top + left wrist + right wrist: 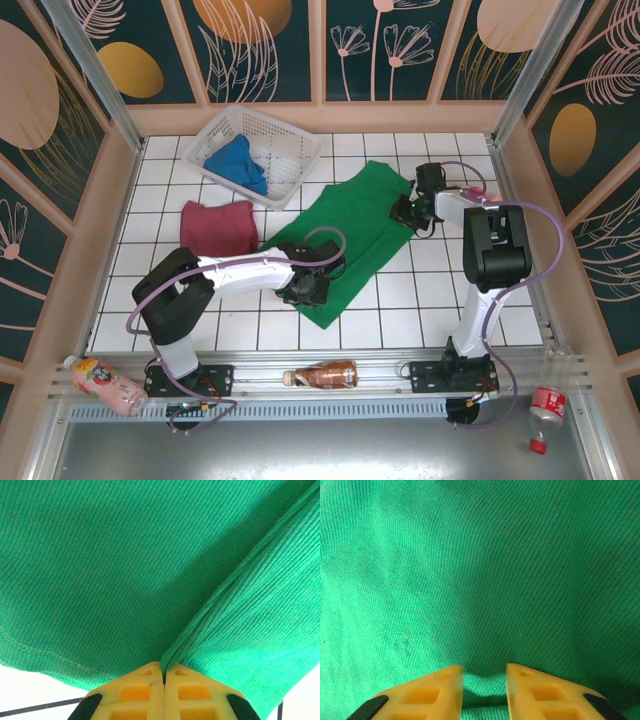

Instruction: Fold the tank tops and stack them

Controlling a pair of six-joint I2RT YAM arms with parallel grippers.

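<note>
A green tank top [352, 228] lies diagonally across the middle of the white tiled table [420, 310]. The left gripper [163, 670] has its fingers pressed together on a thin ridge of cloth towards the near end. The right gripper [484, 675] sits at the far end, fingers parted over the fabric and gripping nothing. If the left arm pulls now, the unheld end may drag and bunch, or the slim pinch may slip.

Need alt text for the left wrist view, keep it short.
The left gripper, yellow-fingered, is shut on a pinched fold of the ribbed green tank top, creased toward the grip. White table shows below its stitched hem.
</note>
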